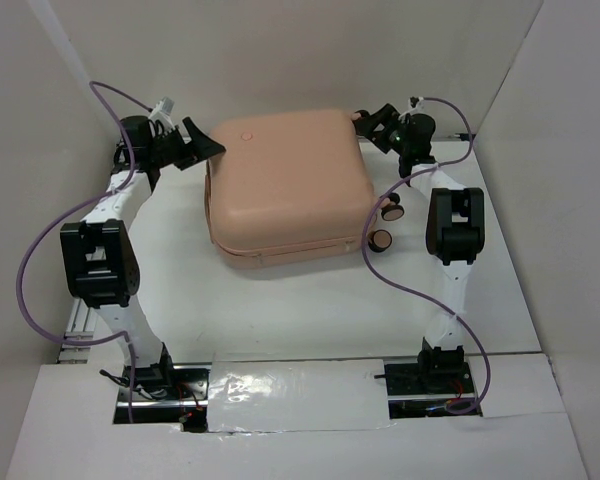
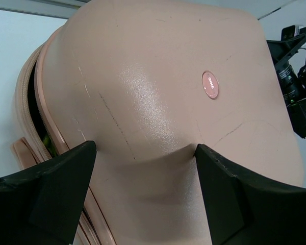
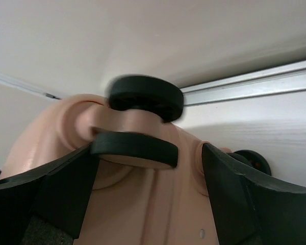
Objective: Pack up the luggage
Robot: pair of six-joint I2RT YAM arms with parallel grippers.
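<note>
The peach-pink luggage (image 1: 290,185) lies flat in the middle of the table with its lid down. A narrow dark gap (image 2: 36,107) shows along its zipper edge in the left wrist view. My left gripper (image 1: 202,145) is open at the far left corner, and its fingers (image 2: 66,178) straddle the rounded shell (image 2: 143,76). My right gripper (image 1: 365,122) is open at the far right corner. Its fingers (image 3: 234,194) stand either side of a black wheel (image 3: 135,148) on the luggage's end (image 3: 158,209). Two more wheels (image 1: 391,211) face right.
White walls (image 1: 550,120) close in the table on three sides. Purple cables (image 1: 40,250) loop beside both arms, and one (image 1: 400,285) trails across the table near the wheels. A metal rail (image 3: 255,81) runs along the back wall. The right arm's camera (image 2: 296,76) shows beyond the luggage.
</note>
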